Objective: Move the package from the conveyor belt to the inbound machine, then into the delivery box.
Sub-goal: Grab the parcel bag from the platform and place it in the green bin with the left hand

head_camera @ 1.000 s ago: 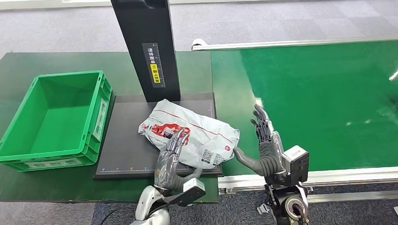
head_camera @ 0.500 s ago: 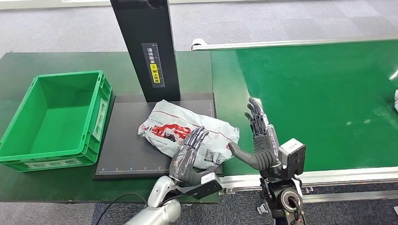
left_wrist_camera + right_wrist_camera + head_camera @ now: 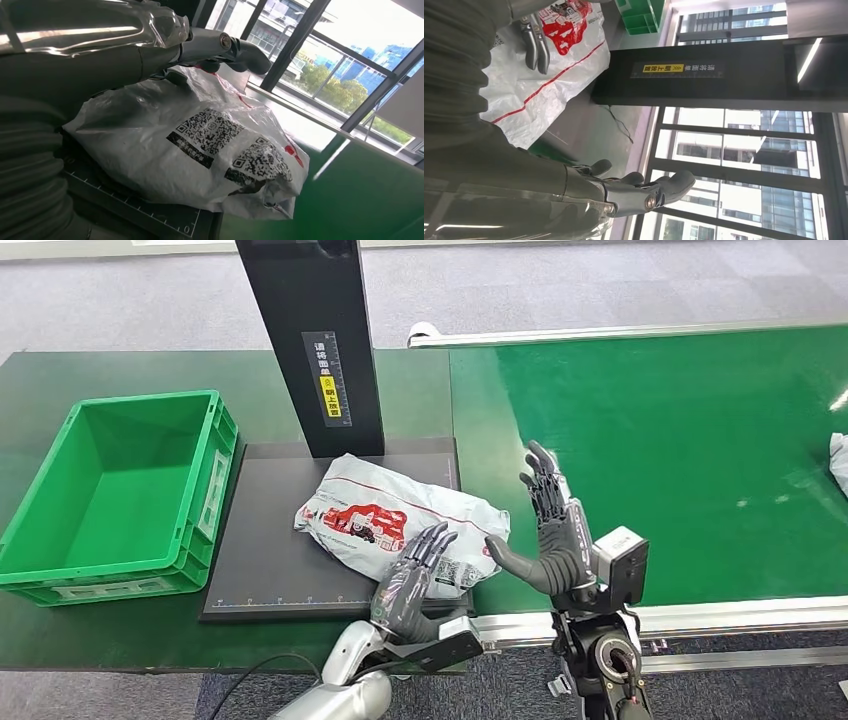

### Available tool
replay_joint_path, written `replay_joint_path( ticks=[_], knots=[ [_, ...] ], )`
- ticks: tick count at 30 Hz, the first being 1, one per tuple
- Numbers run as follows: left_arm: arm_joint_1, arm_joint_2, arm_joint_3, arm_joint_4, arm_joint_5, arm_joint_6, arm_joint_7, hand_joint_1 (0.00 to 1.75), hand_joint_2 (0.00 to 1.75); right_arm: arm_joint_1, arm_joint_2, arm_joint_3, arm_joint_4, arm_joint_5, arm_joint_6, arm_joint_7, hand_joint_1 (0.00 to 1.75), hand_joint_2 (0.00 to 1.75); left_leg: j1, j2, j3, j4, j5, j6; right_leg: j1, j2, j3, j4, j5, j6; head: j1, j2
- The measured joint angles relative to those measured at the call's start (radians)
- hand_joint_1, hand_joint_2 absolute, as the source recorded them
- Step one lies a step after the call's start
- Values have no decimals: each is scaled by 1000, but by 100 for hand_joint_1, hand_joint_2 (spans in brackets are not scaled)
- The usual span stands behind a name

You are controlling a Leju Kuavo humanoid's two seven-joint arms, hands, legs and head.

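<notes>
The white plastic package (image 3: 400, 512) with red print and QR codes lies on the black platform (image 3: 270, 550) of the inbound machine, its right end overhanging toward the belt. My left hand (image 3: 412, 578) reaches over the package's near right corner with its fingers stretched out and apart, holding nothing. The left wrist view shows those fingers (image 3: 220, 47) above the package (image 3: 210, 150). My right hand (image 3: 555, 535) stands upright and spread just right of the package, thumb beside its right end. In the right wrist view the right hand (image 3: 624, 187) is apart from the package (image 3: 549, 75).
The machine's black column (image 3: 315, 340) rises behind the package. A green crate (image 3: 222, 455) sits left of the platform. The green conveyor belt (image 3: 680, 450) runs on the right, with a second white parcel (image 3: 838, 462) at its far right edge.
My left hand slid right along the package's near edge, from the red print to the QR-code corner. My right hand edged left toward the package. A white parcel came in on the belt's right.
</notes>
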Motion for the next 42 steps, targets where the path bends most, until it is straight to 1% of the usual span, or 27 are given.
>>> replay_joint_path(
  ticks=[1, 2, 3, 6, 7, 10, 11, 19, 30, 34, 36, 38, 40, 42],
  knots=[
    [-1, 0, -3, 3, 3, 0, 1, 113, 175, -3, 0, 2, 3, -1, 0, -2, 0, 175, 0, 0, 0, 0, 0, 0, 0, 0, 0, 0, 0, 0, 0, 0],
    [-2, -1, -5, 6, 5, 0, 2, 140, 175, -6, 0, 3, 6, -2, -1, -3, 0, 175, 0, 0, 0, 0, 0, 0, 0, 0, 0, 0, 0, 0, 0, 0],
    [-3, -1, -7, 9, 8, -1, 3, 143, 175, -9, 0, 3, 9, -2, -1, -4, 0, 175, 0, 0, 0, 0, 0, 0, 0, 0, 0, 0, 0, 0, 0, 0],
    [-7, -2, -14, 16, 13, -2, 4, 143, 175, -16, 0, 4, 16, -4, -2, -6, 0, 175, 0, 0, 0, 0, 0, 0, 0, 0, 0, 0, 0, 0, 0, 0],
    [-9, -2, -15, 17, 14, -2, 4, 148, 175, -18, 0, 4, 18, -4, -2, -6, 0, 175, 0, 0, 0, 0, 0, 0, 0, 0, 0, 0, 0, 0, 0, 0],
    [-14, -4, -16, 22, 14, -2, 4, 171, 175, -19, 0, 4, 23, -5, -2, -7, 0, 175, 0, 0, 0, 0, 0, 0, 0, 0, 0, 0, 0, 0, 0, 0],
    [-16, -5, -17, 23, 15, -3, 4, 174, 175, -20, 0, 4, 24, -5, -2, -7, 0, 175, 0, 0, 0, 0, 0, 0, 0, 0, 0, 0, 0, 0, 0, 0],
    [-27, -12, -23, 32, 43, 0, 13, 175, 175, -25, 0, 3, 30, -6, -14, -7, 0, 175, 0, 0, 0, 0, 0, 0, 0, 0, 0, 0, 0, 0, 0, 0],
    [-39, -17, -21, 38, 56, 13, 2, 175, 175, -17, 1, -9, 26, 3, -24, -8, 0, 175, 0, 0, 0, 0, 0, 0, 0, 0, 0, 0, 0, 0, 0, 0],
    [-43, -17, -5, 31, 14, 14, 2, 175, 175, -13, 1, -15, 23, 5, -27, -7, 0, 175, 0, 0, 0, 0, 0, 0, 0, 0, 0, 0, 0, 0, 0, 0],
    [-39, -15, 41, -3, -76, 15, -6, 175, 175, -8, 1, -20, 20, 7, -30, -7, 0, 175, 0, 0, 0, 0, 0, 0, 0, 0, 0, 0, 0, 0, 0, 0],
    [-34, -10, 124, -69, -174, 16, -28, 175, 175, 3, 2, -26, 14, 12, -32, -8, 0, 175, 0, 0, 0, 0, 0, 0, 0, 0, 0, 0, 0, 0, 0, 0],
    [-32, 3, 218, -159, -235, 17, -48, 175, 175, 16, 1, -33, 10, 20, -32, -9, 0, 175, 0, 1, 0, 0, 0, 0, 0, 0, 0, 0, 0, 0, 0, 0],
    [-33, 25, 300, -271, -268, 16, -46, 175, 175, 30, 1, -39, 9, 30, -33, -11, 0, 175, 0, 1, 0, 0, 0, 0, 1, 0, 0, 0, 0, 0, 0, 0]
  ],
)
